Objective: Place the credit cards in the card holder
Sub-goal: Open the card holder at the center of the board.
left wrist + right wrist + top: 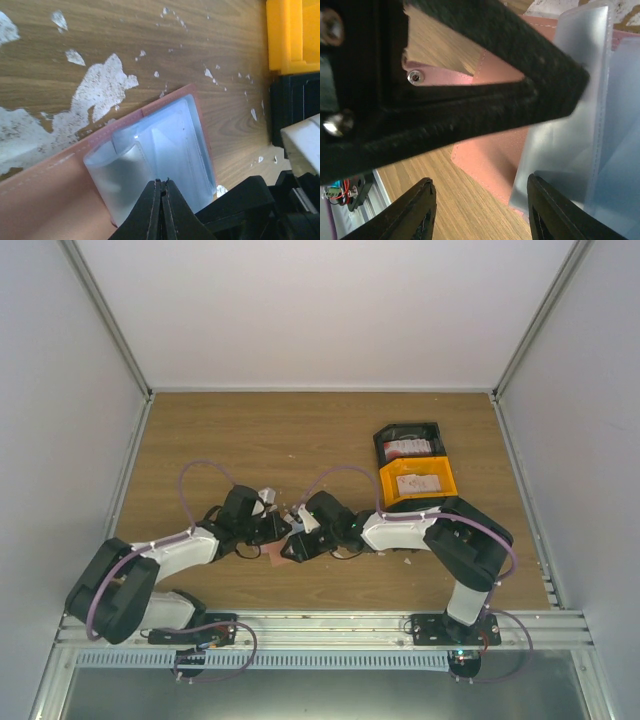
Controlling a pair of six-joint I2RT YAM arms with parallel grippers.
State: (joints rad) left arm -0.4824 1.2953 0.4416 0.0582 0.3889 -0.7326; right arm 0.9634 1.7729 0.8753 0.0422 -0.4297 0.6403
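- Pinching shut, the left gripper (161, 186) has its jaws pressed together with only a hairline between them. The tips sit at the near edge of the translucent inner pocket, and they seem to nip that flap, which curls up.
- The card holder (165, 135) lies open on the wooden surface (200, 430), pale blue inside up, with a salmon border showing around it. In the top view it sits near the front middle, between the two grippers.
- The right gripper (480, 182) has its jaws wide and holds nothing. One finger is over bare wood, the other in front of the translucent pocket. Cannot tell whether it touches.
- The credit cards (408, 448), whitish with red, lie in the black bin (379, 445) and the orange bin (450, 480) just nearer, far right, well apart from the holder.
- Pale patches (100, 85) and flecks mark the wood beside the holder.
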